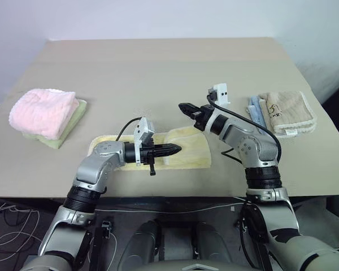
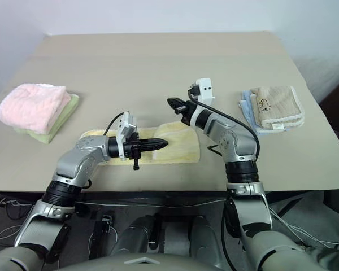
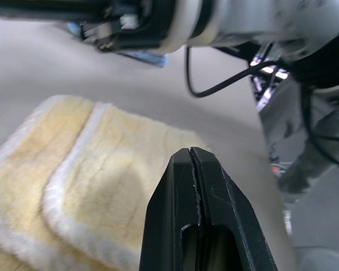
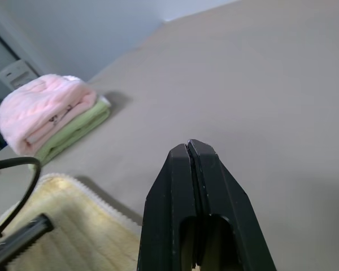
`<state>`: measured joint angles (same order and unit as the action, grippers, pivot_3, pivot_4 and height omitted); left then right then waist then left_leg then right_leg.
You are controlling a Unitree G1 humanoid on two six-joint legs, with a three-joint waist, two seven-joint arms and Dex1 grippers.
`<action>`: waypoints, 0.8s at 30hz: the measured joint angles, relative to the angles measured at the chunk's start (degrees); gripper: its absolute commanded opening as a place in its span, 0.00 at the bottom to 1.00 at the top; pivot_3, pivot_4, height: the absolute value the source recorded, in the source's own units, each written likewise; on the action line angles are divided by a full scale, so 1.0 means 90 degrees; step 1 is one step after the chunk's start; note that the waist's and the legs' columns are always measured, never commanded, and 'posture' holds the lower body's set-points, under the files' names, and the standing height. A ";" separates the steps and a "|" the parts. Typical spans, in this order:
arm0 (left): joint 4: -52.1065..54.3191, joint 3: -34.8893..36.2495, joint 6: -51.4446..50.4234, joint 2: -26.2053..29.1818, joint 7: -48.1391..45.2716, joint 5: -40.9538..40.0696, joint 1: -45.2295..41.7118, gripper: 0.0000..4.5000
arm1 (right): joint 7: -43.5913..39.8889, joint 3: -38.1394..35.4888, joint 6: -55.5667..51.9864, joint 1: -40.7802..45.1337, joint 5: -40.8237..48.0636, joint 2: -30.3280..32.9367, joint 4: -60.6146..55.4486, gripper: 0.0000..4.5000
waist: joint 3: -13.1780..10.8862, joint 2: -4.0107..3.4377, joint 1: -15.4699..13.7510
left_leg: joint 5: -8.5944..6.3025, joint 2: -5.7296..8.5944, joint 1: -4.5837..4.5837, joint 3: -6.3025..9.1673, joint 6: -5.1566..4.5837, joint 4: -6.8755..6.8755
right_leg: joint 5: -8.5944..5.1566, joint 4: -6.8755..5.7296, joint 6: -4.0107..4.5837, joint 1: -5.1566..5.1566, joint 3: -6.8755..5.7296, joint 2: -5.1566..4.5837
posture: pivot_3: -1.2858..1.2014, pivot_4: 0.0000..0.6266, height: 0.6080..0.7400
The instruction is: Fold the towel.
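— Under my left pincer (image 1: 177,149), what lies there?
— The yellow towel (image 1: 186,148), folded over itself on the table (image 1: 158,73); my left fingers are pressed together, holding nothing, just above it.
— And your right pincer (image 1: 183,107)?
— Also pressed together and empty, raised beyond the towel's far edge. Off past it sits a pink towel (image 1: 44,110) on a green one (image 1: 68,127).

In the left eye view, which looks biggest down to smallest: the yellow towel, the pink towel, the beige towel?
1. Yellow towel, the largest, though the arms hide part of it.
2. Pink towel.
3. Beige towel.
The pink looks bigger than the beige, so their order is clear.
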<state>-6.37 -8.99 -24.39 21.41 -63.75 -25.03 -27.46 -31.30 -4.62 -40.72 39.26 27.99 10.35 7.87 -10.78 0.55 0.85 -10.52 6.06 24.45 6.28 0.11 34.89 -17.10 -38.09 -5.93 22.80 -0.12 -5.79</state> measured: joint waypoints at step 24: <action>-0.0648 0.0115 0.0759 0.0040 -0.0243 0.0133 0.0550 0.01 | -0.0729 0.0661 0.1937 -0.0907 -0.0985 0.0126 0.1166 0.00 | 0.0095 0.0007 -0.0007 | 0.0004 -0.0043 -0.0061 0.0003 0.0009 -0.0069 | 0.0024 0.0092 0.0022 -0.0040 0.0002 0.0029 | 0.52 0.24 1.00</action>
<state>-12.20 -7.95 -17.56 21.77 -65.94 -23.83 -22.51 -37.86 1.33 -23.29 31.09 19.12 11.48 18.37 -9.93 0.61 0.80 -10.49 5.67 23.90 6.30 0.19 34.27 -16.88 -37.26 -5.73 22.44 -0.10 -5.53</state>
